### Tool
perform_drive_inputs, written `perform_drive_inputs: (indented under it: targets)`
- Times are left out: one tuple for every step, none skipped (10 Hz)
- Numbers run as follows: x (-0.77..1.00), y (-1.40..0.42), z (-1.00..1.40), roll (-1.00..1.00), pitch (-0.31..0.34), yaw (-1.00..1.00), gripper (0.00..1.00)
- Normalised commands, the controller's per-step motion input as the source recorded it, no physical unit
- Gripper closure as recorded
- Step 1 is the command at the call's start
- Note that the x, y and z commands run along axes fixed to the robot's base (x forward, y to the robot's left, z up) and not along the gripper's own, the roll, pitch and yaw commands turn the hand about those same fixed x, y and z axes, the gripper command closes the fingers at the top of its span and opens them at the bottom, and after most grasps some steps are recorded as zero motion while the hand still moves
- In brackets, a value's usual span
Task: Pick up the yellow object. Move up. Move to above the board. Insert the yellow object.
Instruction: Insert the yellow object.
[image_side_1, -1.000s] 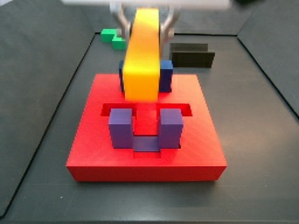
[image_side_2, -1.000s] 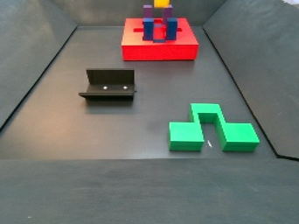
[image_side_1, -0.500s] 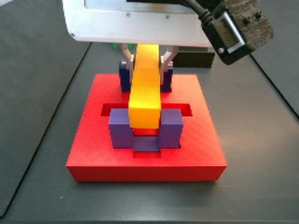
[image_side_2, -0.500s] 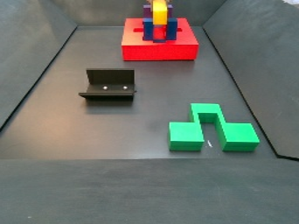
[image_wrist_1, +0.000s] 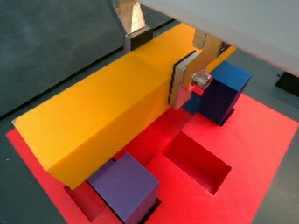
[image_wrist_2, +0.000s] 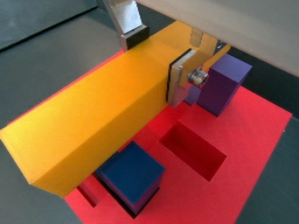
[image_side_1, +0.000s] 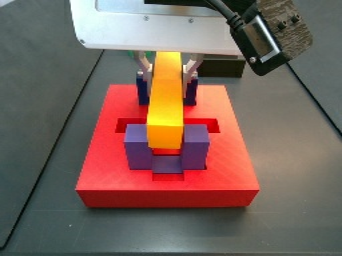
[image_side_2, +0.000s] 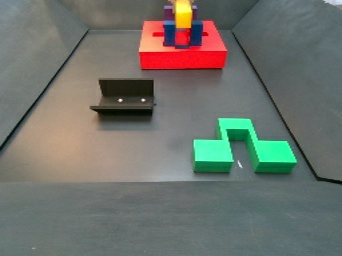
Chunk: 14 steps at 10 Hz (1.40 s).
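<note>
A: Where is the bar (image_side_1: 164, 100) sitting?

B: It is lying over the middle of the board (image_side_1: 168, 184), running near to far between the posts. In a side view its near end is held up between the two near posts (image_side_1: 139, 148), high in the gap, and its far end is passing between the two far ones.

A: Is the gripper (image_wrist_1: 163, 61) holding it?

B: Yes. In both wrist views the silver fingers (image_wrist_1: 186, 77) are pressing on the bar's two long sides near its middle, clamped on it. One finger (image_wrist_2: 183, 76) is showing clearly in the other wrist picture too, flat against the yellow face.

A: Is the bar down in a slot?

B: I cannot tell how deep it is going. The wrist views are showing an open recessed slot (image_wrist_2: 191, 150) in the red surface beside the bar, with a blue post (image_wrist_2: 129, 177) and a purple post (image_wrist_2: 222, 83) standing at either end of it.

A: And the board itself?

B: In a side view it is lying at the far end of the floor (image_side_2: 183, 59), with the bar (image_side_2: 182, 14) showing as a small yellow patch among the posts.

A: What else is showing?

B: The fixture (image_side_2: 124, 97) is standing left of centre, well apart from the board. Green blocks (image_side_2: 241, 146) are lying near and right. A black block (image_side_1: 222, 67) is peeking out beyond the board, under the arm's white housing (image_side_1: 147, 22).
</note>
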Motion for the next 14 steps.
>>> perform_drive_inputs:
  targets:
    - [0.00, 0.00, 0.00, 0.00, 0.000, 0.15, 1.00]
    - [0.00, -0.03, 0.00, 0.00, 0.000, 0.16, 1.00]
    - [0.00, -0.07, -0.03, 0.01, 0.000, 0.13, 1.00]
    - [0.01, -0.09, -0.07, 0.06, 0.000, 0.09, 1.00]
    - [0.01, -0.10, -0.09, 0.06, 0.000, 0.06, 1.00]
    - [0.06, -0.09, -0.08, 0.04, 0.001, 0.00, 1.00]
    - [0.07, -0.09, -0.09, 0.04, 0.000, 0.00, 1.00]
    - [0.12, -0.11, -0.11, 0.04, 0.019, 0.00, 1.00]
    - [0.25, -0.09, -0.15, 0.03, 0.051, 0.00, 1.00]
    - [0.22, -0.06, -0.19, 0.05, 0.051, -0.01, 1.00]
    - [0.13, -0.02, -0.18, 0.06, 0.036, 0.00, 1.00]
    - [0.09, -0.01, -0.20, 0.07, 0.020, 0.00, 1.00]
    - [0.05, 0.00, -0.22, 0.08, 0.017, -0.02, 1.00]
    - [0.00, 0.00, -0.24, 0.09, 0.011, -0.03, 1.00]
